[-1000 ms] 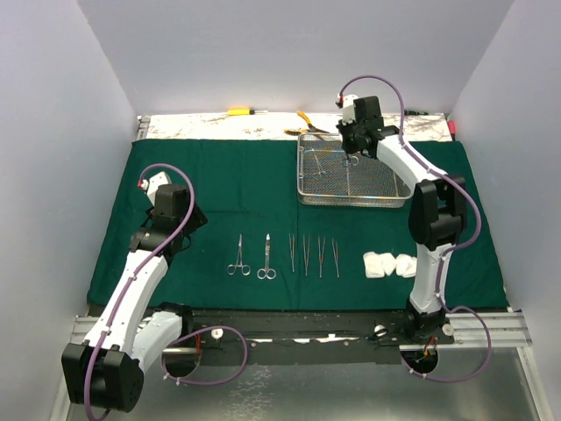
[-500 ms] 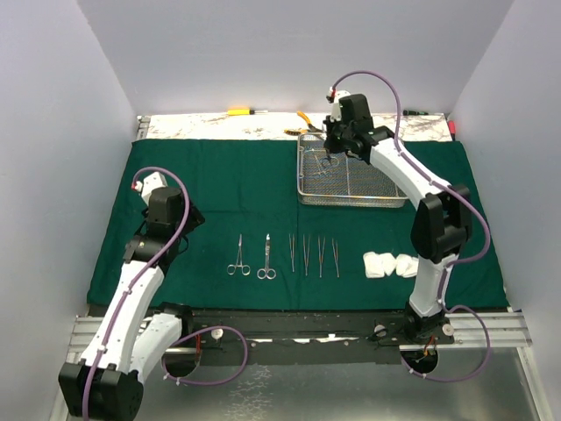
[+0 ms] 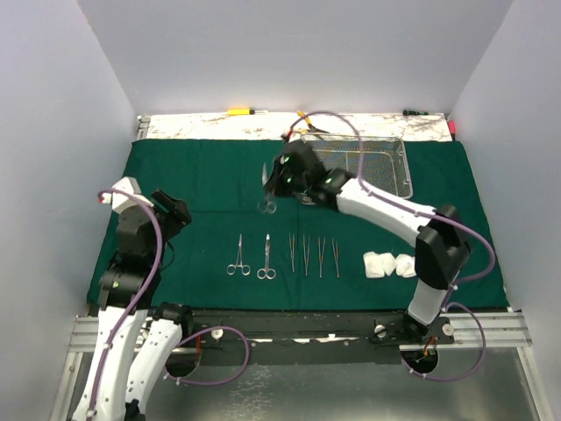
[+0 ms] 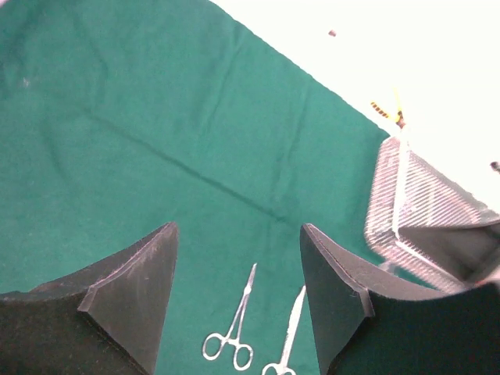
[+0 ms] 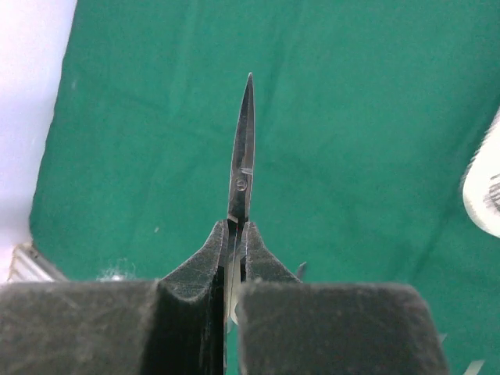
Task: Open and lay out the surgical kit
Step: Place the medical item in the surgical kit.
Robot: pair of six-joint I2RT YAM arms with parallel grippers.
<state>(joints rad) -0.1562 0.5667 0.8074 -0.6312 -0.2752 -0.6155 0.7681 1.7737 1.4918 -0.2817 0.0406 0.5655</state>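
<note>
The right gripper [image 5: 233, 234] is closed tight on a pair of scissors. Its two pads press the shanks just behind the pivot, and the closed, pointed tips stick straight out past the fingers. In the top view the right gripper [image 3: 273, 186] hangs over the middle of the green cloth [image 3: 210, 175], with the scissors' ring handles dangling below it. The rings are clear of the cloth.

The left gripper [image 4: 238, 228] has its fingers spread wide apart and holds nothing. It sits over the left part of the cloth [image 4: 156, 117], near the left edge of the worktop [image 3: 173, 210].

The cloth covers most of the worktop. The wire tray [image 3: 390, 167] stands on it toward the far right corner, partly hidden by the right arm. Along the near edge lies a row, each piece apart from the next: a clamp and another pair of scissors side by side with rings toward the near edge, then four tweezers [image 3: 321, 256], then white gauze rolls [image 3: 377, 264] at the right end. The left wrist view shows the same clamp and scissors and the tray [image 4: 414, 226].

On the bare strip at the far edge lie a screwdriver [image 3: 239, 111] and pliers [image 3: 305, 123].
</note>
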